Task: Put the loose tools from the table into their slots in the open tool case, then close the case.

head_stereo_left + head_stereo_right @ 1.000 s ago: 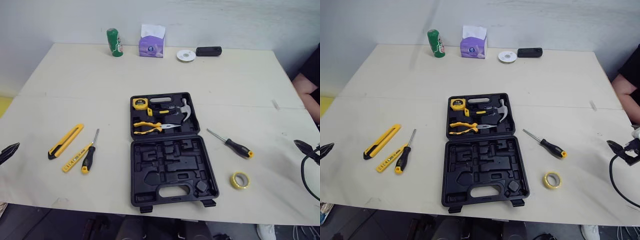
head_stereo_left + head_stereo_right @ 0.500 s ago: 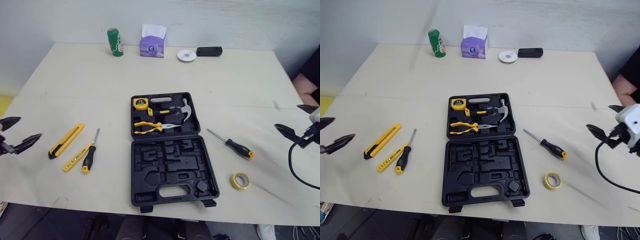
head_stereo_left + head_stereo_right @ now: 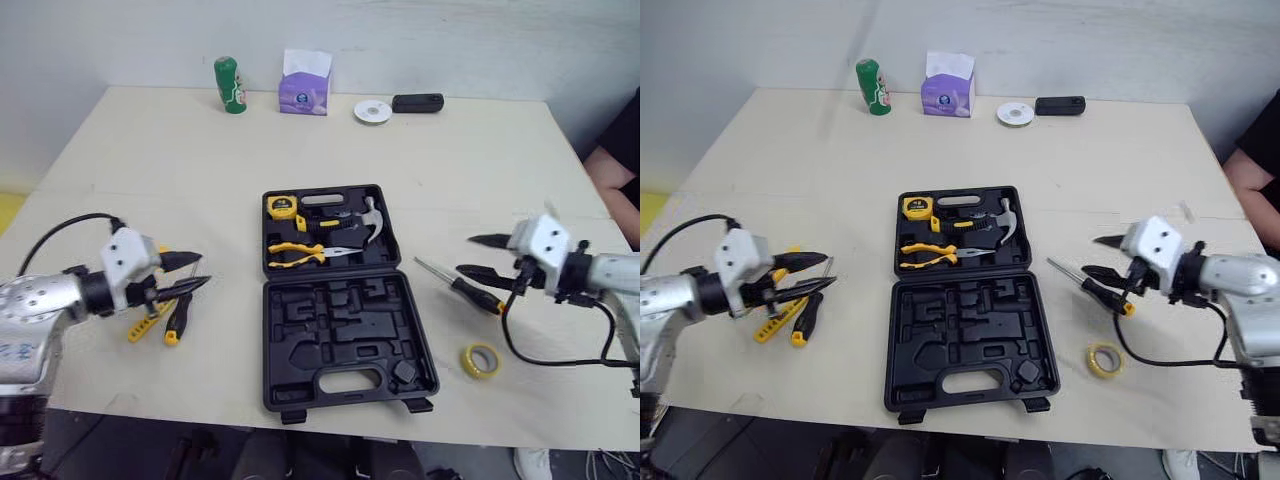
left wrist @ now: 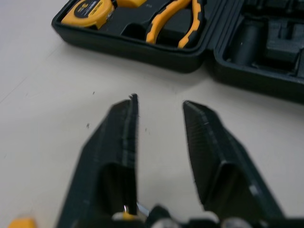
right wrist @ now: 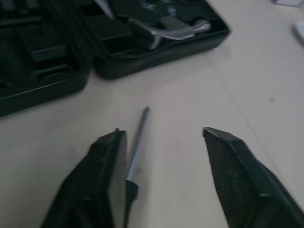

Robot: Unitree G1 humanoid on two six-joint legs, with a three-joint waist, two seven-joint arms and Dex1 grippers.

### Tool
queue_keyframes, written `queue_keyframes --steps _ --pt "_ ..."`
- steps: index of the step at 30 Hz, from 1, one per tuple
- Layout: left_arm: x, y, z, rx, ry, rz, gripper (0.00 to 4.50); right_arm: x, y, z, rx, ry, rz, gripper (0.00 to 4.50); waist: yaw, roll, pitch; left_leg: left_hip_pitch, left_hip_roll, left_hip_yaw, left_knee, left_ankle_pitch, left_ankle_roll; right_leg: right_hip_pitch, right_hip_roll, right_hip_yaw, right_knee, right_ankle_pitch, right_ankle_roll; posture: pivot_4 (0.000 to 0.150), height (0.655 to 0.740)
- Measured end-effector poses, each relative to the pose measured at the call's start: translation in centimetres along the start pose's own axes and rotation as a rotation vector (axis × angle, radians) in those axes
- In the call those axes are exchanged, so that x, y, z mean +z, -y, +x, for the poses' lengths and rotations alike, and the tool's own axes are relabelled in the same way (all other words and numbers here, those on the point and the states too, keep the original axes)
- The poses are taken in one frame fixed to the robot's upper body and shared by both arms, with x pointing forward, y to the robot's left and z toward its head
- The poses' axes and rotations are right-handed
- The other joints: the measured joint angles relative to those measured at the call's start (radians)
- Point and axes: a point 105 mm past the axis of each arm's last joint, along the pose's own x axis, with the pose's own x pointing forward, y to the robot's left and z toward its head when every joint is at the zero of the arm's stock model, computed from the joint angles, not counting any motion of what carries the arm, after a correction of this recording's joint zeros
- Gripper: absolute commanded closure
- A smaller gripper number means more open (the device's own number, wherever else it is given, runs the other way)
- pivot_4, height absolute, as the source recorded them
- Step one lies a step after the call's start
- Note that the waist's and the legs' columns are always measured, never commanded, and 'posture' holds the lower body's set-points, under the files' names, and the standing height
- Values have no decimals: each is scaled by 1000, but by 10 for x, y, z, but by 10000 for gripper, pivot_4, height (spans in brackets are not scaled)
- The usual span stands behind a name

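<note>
Swung in toward the open black plastic tool case [image 3: 267,340], the left tool [image 3: 203,270] is held partly open and the right tool [image 3: 465,254] wide over the black-and-yellow screwdriver [image 3: 485,302] right of the case, which could be rolled away if clipped off-centre.

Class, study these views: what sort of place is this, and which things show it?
Probably an indoor lab or workroom: a plain table against a bare wall, an open tool case with a loose screwdriver to its right, and a tissue box at the far edge.
</note>
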Motion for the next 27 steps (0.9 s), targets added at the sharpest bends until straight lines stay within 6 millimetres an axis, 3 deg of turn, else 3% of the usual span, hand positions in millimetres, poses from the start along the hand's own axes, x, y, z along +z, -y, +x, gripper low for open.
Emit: queue_keyframes --steps 1,3,8,11,17,27 --pt "-1 1 2 -5 -10 2 44188 0 -1 3 14 -10 -9 38949 -1 0 0 0 0 0 0 0 0 0 1 1 0 0 0 1500 7400" --pt "-2 3 10 -33 -37 -4 45000 -1 -3 8 39 -22 -24 44642 -1 0 0 0 0 0 0 0 0 0 4 1 -1 0 0 1500 7400" --pt "-12 26 38 -153 -93 -45 45000 2 -17 32 143 -7 -95 44642 -1 0 0 0 1 0 1 0 0 0 4 3 0 0 0 1500 7400" --pt "-13 33 48 -175 -91 -84 45000 2 -14 40 144 -23 -105 44642 -1 0 0 0 1 0 2 0 0 0 4 4 0 0 0 1500 7400" --pt "-7 39 68 -198 -86 -60 45000 9 -16 64 150 -39 -126 44642 2 0 0 0 2 0 2 0 0 0 5 4 -1 0 0 1500 7400" --pt "-10 37 84 -181 -97 -75 45000 8 -19 78 151 -37 -118 44642 3 0 0 -1 1 0 3 0 0 0 5 4 0 1 0 1500 7400"
